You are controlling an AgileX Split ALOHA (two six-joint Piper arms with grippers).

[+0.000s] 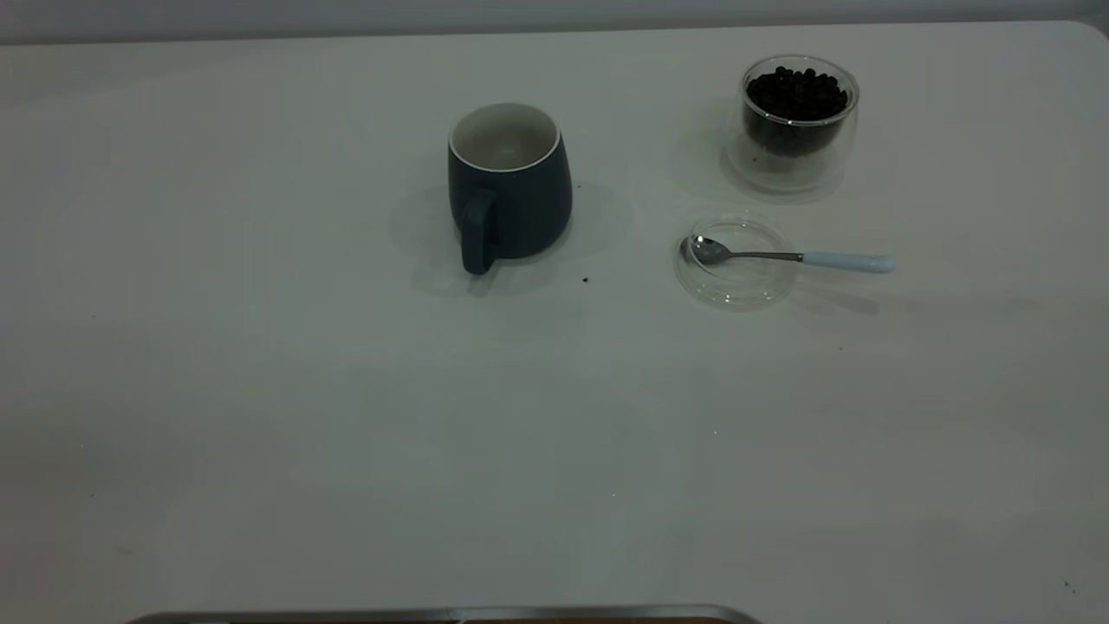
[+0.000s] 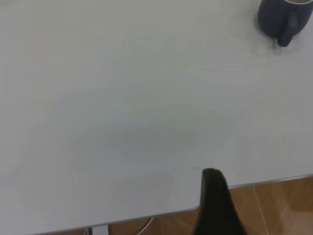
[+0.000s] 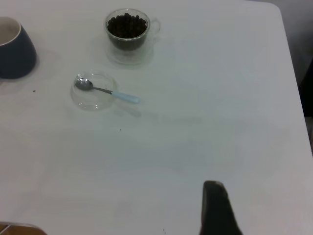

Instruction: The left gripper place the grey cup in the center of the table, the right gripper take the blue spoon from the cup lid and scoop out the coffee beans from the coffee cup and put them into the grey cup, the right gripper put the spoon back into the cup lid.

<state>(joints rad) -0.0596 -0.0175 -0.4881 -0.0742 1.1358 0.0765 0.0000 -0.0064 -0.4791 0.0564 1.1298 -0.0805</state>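
The grey cup point(image 1: 509, 186) stands upright on the white table point(image 1: 260, 390), slightly left of the middle, handle toward the near edge; it also shows in the left wrist view point(image 2: 283, 17) and the right wrist view point(image 3: 14, 49). Right of it lies the clear cup lid point(image 1: 736, 263) with the blue spoon point(image 1: 793, 257) resting bowl-in, its pale handle sticking out to the right. Behind the lid stands the glass coffee cup point(image 1: 797, 121), full of coffee beans point(image 1: 797, 94). My left gripper point(image 2: 213, 176) hovers over the table's edge, far from the cup. My right gripper point(image 3: 213, 188) hangs above bare table, well away from the spoon point(image 3: 107, 91).
Neither arm appears in the exterior view. A small dark speck point(image 1: 585, 280) lies near the grey cup. The table's edge point(image 2: 254, 183) and wooden floor point(image 2: 279, 210) show beside my left gripper. A metal strip point(image 1: 433, 615) runs along the near edge.
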